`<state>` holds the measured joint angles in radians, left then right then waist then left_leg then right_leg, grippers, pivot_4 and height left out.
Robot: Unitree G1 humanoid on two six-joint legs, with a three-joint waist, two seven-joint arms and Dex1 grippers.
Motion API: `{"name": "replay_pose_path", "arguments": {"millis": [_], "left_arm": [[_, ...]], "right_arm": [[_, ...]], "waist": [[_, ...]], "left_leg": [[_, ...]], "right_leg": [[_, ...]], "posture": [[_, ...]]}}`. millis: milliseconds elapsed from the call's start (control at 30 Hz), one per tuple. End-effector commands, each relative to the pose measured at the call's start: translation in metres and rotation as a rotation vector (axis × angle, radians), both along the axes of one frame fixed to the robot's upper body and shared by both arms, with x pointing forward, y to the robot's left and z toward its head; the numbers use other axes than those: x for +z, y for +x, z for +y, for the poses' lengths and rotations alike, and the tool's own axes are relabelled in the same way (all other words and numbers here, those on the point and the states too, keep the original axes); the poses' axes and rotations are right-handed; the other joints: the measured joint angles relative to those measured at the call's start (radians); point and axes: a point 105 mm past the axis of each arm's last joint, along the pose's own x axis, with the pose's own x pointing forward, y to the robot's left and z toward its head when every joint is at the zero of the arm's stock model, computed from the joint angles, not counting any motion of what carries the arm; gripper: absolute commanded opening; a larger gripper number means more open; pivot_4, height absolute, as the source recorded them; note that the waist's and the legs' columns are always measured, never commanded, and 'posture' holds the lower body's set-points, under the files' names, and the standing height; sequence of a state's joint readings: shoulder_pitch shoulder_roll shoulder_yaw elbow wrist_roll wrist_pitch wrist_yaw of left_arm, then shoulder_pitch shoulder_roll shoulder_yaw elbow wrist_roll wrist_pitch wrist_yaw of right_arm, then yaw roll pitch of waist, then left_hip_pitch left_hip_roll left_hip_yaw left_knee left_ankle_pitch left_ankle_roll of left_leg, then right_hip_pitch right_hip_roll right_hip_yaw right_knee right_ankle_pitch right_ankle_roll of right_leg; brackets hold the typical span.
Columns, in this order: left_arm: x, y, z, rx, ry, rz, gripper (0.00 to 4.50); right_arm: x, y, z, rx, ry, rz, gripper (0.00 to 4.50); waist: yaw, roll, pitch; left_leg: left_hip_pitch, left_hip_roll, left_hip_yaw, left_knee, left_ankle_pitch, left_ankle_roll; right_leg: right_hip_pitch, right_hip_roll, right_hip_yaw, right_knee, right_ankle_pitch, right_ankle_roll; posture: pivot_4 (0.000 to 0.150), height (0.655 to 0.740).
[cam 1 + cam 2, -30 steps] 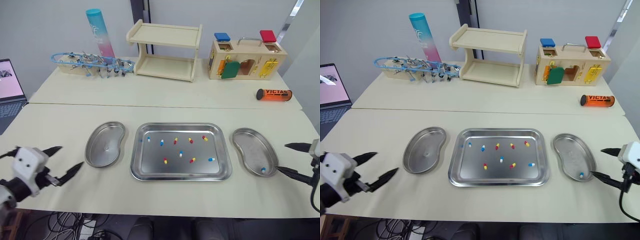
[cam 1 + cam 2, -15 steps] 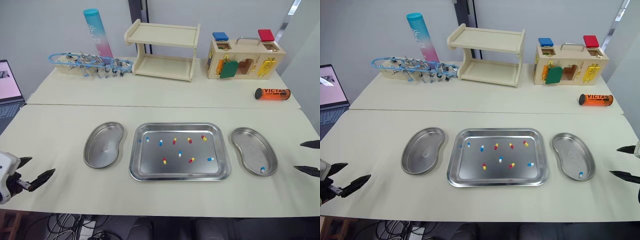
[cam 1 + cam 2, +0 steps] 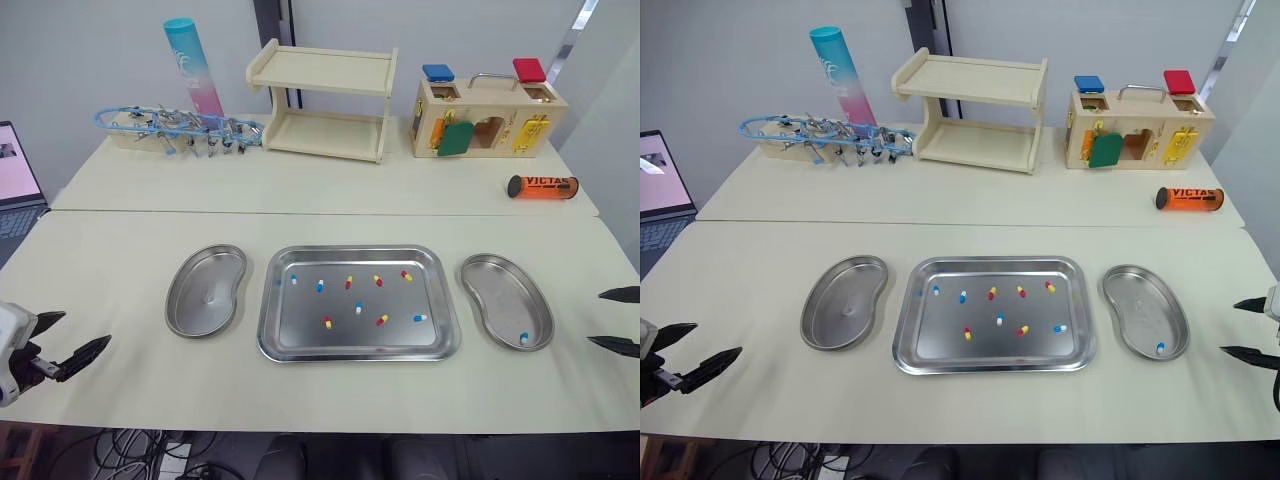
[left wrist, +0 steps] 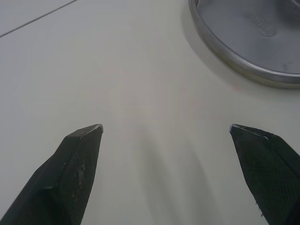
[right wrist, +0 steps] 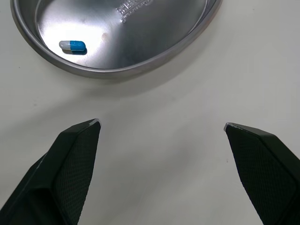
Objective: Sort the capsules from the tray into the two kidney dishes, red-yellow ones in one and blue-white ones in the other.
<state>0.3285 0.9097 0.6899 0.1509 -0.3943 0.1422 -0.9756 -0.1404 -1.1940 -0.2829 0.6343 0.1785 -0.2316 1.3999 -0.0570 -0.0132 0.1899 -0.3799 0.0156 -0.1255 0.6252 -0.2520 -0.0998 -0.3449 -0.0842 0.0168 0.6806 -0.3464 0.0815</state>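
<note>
Empty, jaws apart, the left gripper hangs over the tabletop at its near left edge. The right gripper, likewise spread, sits just beside the right kidney dish. Several capsules lie scattered in the tray, and the left kidney dish is bare.

Left wrist view: that dish's rim lies ahead, with nothing between the jaws.

Right wrist view: one blue-white capsule rests in the right kidney dish.

Capsules look light, smooth and likely to roll; pinch one gently across its middle.

I saw bright, even light; the tray gleamed softly, with faint, soft-edged shadows on the worktop around it.
</note>
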Motion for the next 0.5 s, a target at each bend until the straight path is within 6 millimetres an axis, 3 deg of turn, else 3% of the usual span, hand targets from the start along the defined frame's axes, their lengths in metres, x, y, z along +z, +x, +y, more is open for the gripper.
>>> {"name": "replay_pose_path", "arguments": {"millis": [33,267,500], "left_arm": [[0.016,-0.003,-0.01,-0.048,-0.002,-0.062,4.5],[0.015,-0.011,-0.065,-0.222,-0.111,-0.078,4.5],[0.015,-0.018,-0.136,-0.413,-0.246,-0.162,4.5]], "right_arm": [[0.012,0.003,-0.002,0.007,-0.022,-0.039,4.49],[0.014,0.006,-0.004,0.007,-0.052,-0.068,4.49],[0.018,0.003,-0.006,-0.014,-0.047,-0.081,4.49]], "waist": [[0.0,0.0,0.0],[0.001,0.0,0.0],[0.003,0.0,0.0]], "left_leg": [[0.0,0.0,0.0,0.0,0.0,0.0],[0.0,0.0,0.0,0.0,0.0,0.0],[0.0,0.0,0.001,0.002,0.0,0.0]], "right_leg": [[0.0,0.0,0.0,0.0,0.0,0.0],[0.0,0.0,0.0,0.0,0.0,0.0],[0.001,-0.001,0.0,0.0,0.0,0.0]], "posture": [[0.15,0.74],[0.15,0.74],[0.15,0.74]]}}
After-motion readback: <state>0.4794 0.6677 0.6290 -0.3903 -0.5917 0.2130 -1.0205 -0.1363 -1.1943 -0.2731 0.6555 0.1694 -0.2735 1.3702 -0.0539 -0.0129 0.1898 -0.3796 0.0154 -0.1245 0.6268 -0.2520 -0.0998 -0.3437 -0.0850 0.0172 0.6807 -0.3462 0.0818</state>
